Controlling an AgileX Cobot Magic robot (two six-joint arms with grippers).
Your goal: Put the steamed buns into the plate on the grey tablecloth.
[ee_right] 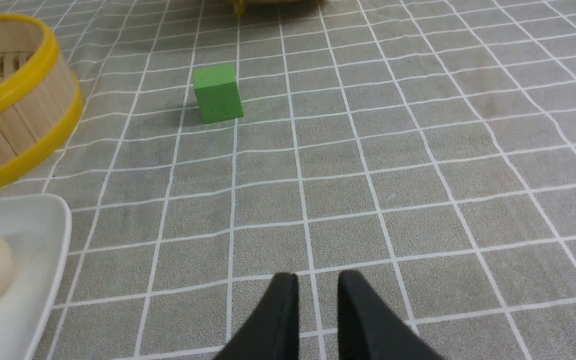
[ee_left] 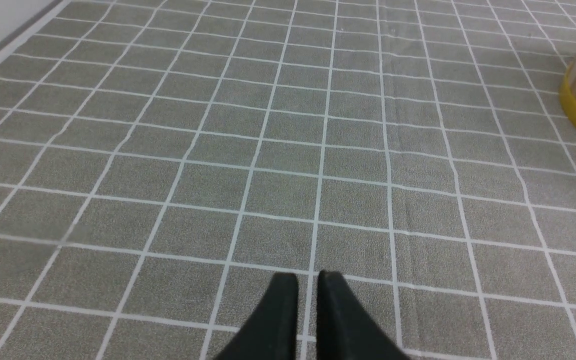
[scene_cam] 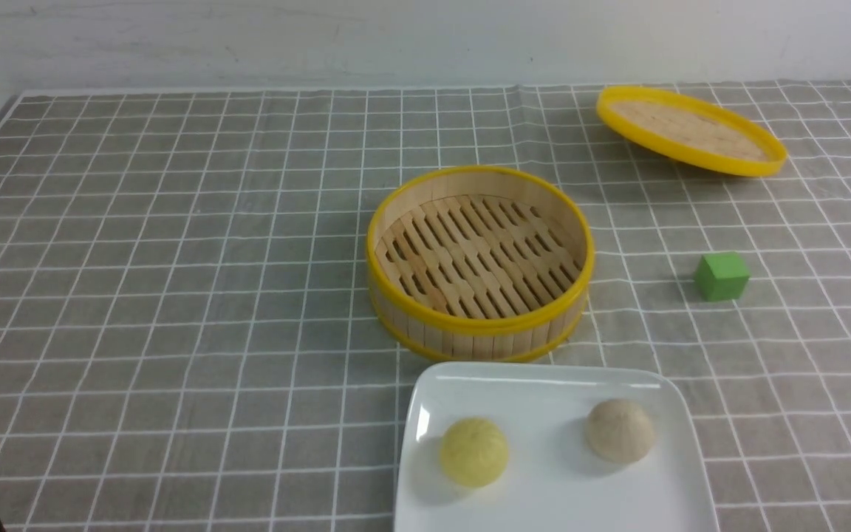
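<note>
Though L tool (ee_left: 308,276), R tool (ee_right: 318,276) ajar, empty: yellow bun (scene_cam: 473,451), beige bun (scene_cam: 620,431) within plate (scene_cam: 544,374) rim; cloth (scene_cam: 174,295) roomy.

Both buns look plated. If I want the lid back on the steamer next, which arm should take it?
Probably right. The lid sits on the robot's right, beyond the green cube; the right gripper faces that cube and the lid's edge, empty. The left gripper sees mostly bare cloth.

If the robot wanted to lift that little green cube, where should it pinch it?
Probably from straight above, closing on two opposite upright faces of the small green cube. It sits flat and alone on the grey checked tablecloth, so its flat parallel sides are free and should not slip.
</note>
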